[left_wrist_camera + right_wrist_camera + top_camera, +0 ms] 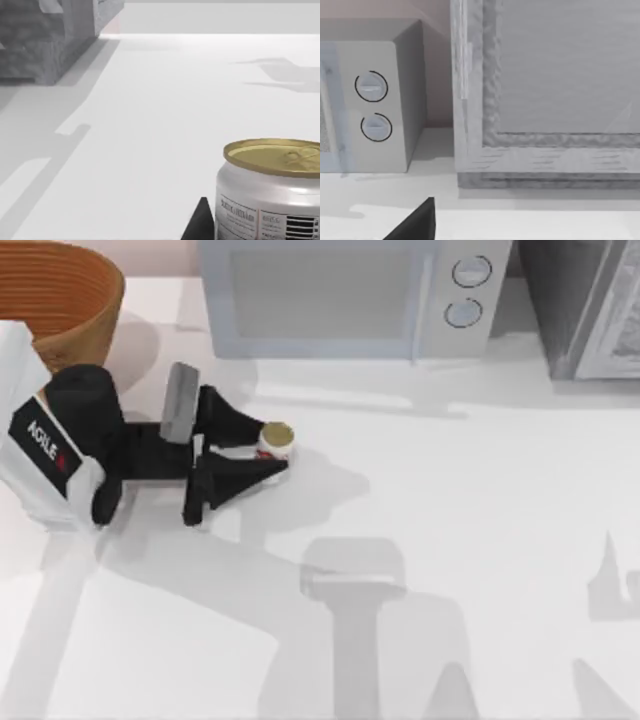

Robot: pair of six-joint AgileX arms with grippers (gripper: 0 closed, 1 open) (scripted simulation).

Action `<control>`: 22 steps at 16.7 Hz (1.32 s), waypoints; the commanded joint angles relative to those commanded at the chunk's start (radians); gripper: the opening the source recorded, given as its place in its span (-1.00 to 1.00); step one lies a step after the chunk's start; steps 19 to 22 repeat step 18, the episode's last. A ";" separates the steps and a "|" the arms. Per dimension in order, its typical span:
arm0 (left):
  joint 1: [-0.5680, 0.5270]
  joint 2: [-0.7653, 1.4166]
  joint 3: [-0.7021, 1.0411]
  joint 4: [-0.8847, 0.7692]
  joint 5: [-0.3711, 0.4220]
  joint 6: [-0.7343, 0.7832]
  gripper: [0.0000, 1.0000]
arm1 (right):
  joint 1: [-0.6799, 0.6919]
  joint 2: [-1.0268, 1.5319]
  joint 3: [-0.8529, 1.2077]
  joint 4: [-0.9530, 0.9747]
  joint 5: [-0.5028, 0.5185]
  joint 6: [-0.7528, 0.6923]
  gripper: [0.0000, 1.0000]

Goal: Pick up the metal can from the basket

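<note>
The basket (60, 300) sits at the table's (450, 540) far left corner, and just in front of it the left arm reaches across the tabletop. Its gripper (268, 452) has both black fingers (235, 420) closed against the can (275, 439), which is outside the basket, upright, in front of the microwave (350, 295). Whether the right gripper is open, I cannot tell.

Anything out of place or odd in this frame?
Yes: the metal can is outside the basket, upright above the white table between the left gripper's fingers. Nothing spilled or damaged.
</note>
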 joint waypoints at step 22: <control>0.000 0.000 0.000 0.000 0.000 0.000 1.00 | 0.000 0.000 0.000 0.000 0.000 0.000 1.00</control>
